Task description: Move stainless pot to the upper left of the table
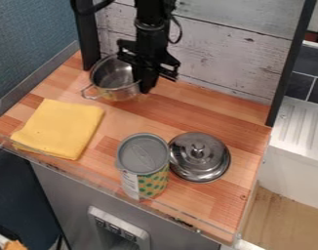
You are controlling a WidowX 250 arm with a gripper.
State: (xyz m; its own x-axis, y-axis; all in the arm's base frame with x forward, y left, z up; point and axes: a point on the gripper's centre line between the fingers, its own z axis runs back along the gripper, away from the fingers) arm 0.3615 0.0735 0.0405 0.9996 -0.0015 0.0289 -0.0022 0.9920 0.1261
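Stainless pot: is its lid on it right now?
No, the lid lies on the wooden table beside the can, apart from the open-topped pot.

1. Hangs from the view's top edge as a black arm [152, 22].
2. Ends in a black gripper [145, 85], nearly upright and pointing down.
3. Carries a thin black cable [180, 32], looped out toward the view's right.

Note part of pot [114, 82] hidden behind gripper [149, 83]; note arm [152, 17] cut off at top edge.
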